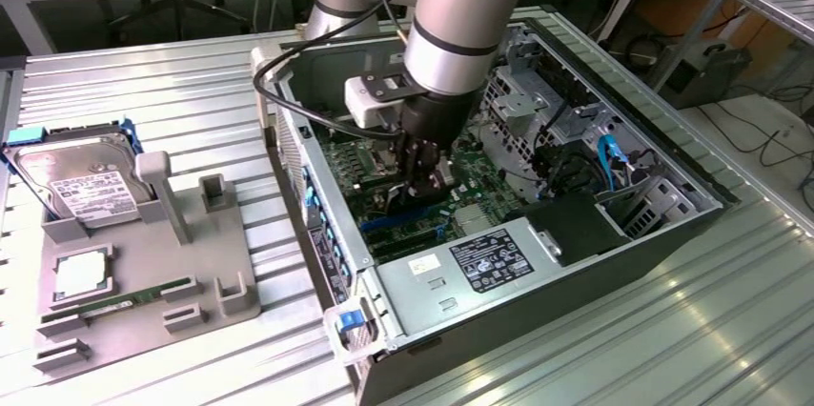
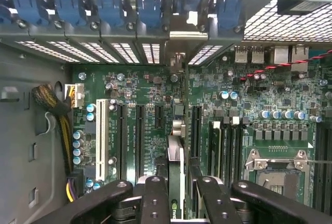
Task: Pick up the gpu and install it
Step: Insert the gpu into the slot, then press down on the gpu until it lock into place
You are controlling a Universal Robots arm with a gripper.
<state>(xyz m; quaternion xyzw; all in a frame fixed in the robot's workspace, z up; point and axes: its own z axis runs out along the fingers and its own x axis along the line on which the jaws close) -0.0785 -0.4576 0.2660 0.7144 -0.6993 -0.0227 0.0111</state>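
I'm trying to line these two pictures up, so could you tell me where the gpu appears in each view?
Exterior view: the gpu hangs edge-on in the gripper, inside the open computer case, just above the motherboard.
Wrist view: the gpu is the thin upright card between the gripper's black fingers, over the expansion slots.
Shared landmark: the green motherboard.

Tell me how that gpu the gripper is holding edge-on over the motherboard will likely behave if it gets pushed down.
The gpu looks like a thin rigid card, so it should stay stiff rather than flex. Held on edge in the gripper, it could tilt if pressed off-centre. The motherboard beneath is dense with small parts, so probably fragile.
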